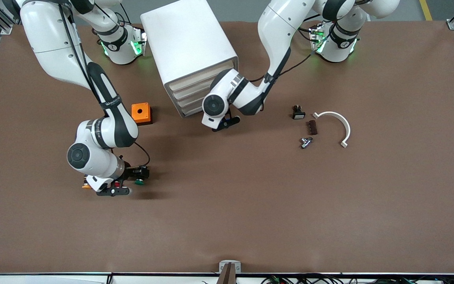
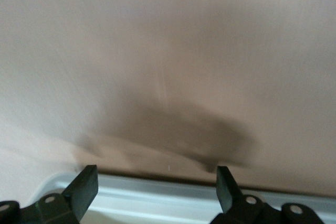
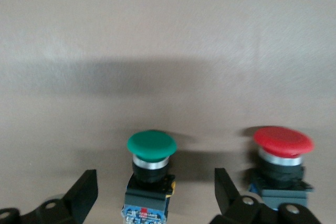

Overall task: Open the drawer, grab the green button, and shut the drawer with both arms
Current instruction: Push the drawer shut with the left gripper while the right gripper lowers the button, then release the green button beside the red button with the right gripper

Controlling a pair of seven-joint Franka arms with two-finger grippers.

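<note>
Green-capped button (image 3: 151,174) lies between open right pincer (image 3: 152,192) fingers

Orange button (image 1: 86,186) mostly under right arm.

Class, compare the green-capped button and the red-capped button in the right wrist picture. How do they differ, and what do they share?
Cap colour: the green button has a green cap, the red button a red one.
Position: the green button lies between the open fingers of the right end effector; the red button lies outside them, beside one finger.
Shared: both have mushroom caps, silver collars and black bodies, and rest on the brown table.
</note>
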